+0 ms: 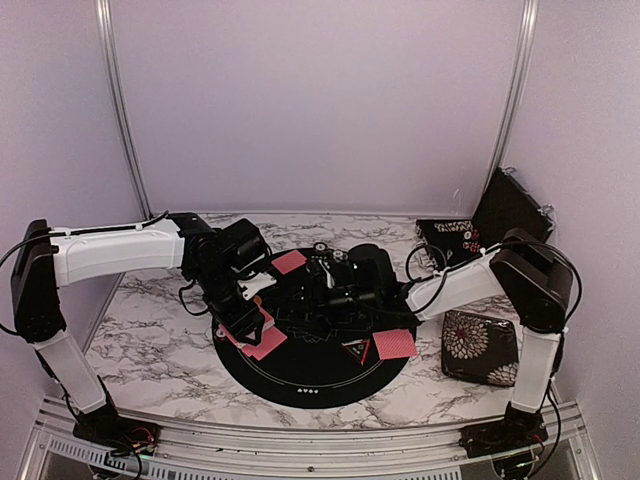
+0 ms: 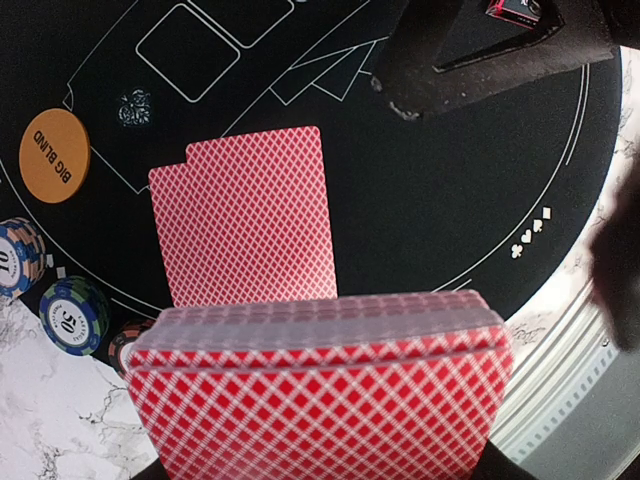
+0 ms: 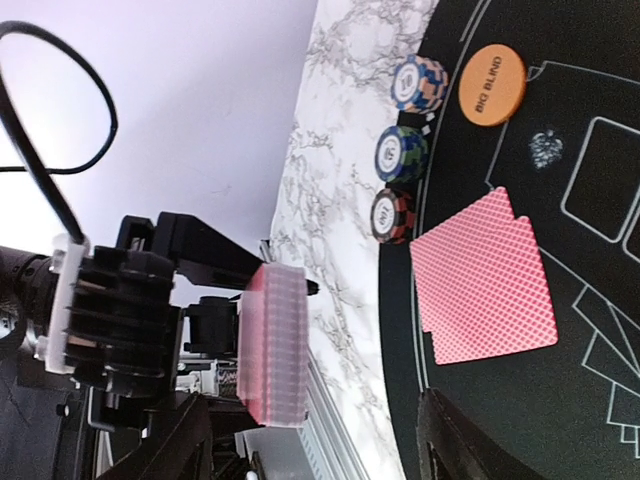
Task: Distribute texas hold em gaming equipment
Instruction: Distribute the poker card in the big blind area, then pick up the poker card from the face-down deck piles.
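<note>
Holding the deck (image 2: 320, 390) by its edges, the left gripper (image 3: 262, 345) stands partly closed on it. Cards are light, thin and slick, so the top one should slide off easily, best pinched at a free edge. The right gripper (image 3: 315, 450) looks spread and empty, close beside the deck and above two dealt cards (image 2: 245, 215) overlapping on the mat (image 2: 450, 220).
</note>
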Robot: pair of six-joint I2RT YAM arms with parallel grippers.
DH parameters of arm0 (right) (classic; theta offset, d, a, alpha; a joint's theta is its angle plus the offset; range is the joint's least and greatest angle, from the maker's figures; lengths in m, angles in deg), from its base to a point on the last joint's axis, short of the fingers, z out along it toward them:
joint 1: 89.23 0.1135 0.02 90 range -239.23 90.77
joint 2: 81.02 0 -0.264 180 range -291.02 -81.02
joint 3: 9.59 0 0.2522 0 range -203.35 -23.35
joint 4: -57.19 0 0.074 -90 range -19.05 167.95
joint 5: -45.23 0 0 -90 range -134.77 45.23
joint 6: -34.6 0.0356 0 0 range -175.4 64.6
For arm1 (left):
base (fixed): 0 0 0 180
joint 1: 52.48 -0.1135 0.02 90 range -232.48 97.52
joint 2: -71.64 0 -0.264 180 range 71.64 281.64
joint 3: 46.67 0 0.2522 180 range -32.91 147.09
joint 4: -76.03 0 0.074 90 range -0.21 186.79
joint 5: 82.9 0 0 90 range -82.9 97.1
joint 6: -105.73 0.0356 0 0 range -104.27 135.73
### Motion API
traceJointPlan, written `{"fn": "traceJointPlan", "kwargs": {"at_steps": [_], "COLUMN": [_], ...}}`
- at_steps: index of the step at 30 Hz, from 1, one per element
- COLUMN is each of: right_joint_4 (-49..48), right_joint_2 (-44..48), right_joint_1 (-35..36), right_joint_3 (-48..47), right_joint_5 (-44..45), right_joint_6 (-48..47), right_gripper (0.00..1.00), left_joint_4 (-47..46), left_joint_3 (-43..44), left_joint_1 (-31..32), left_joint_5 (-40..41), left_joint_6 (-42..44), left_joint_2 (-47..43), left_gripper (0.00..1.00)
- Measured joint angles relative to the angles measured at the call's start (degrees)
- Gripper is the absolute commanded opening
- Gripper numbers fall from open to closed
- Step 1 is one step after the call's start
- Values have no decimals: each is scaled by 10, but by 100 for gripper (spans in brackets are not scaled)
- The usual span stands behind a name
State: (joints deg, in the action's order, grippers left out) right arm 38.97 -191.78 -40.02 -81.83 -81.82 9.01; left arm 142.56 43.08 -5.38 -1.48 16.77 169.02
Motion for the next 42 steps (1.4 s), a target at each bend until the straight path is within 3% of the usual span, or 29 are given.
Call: {"fn": "traceJointPlan", "kwargs": {"at_steps": [15, 42], "right_joint_4": [-64, -81], "right_joint_2": [-56, -101], "right_joint_1": [9, 28], "right_joint_3": [-36, -75], "right_joint_5": [-54, -59], "right_joint_6": [57, 79], "right_gripper": [66, 46], "left_joint_4": [0, -1], "left_joint_3": [0, 0], "left_joint_1": [0, -3], "left_joint_5": [-1, 1], "left_joint_6": [0, 0], "left_joint_2": [0, -3], "left_gripper": [55, 55]}}
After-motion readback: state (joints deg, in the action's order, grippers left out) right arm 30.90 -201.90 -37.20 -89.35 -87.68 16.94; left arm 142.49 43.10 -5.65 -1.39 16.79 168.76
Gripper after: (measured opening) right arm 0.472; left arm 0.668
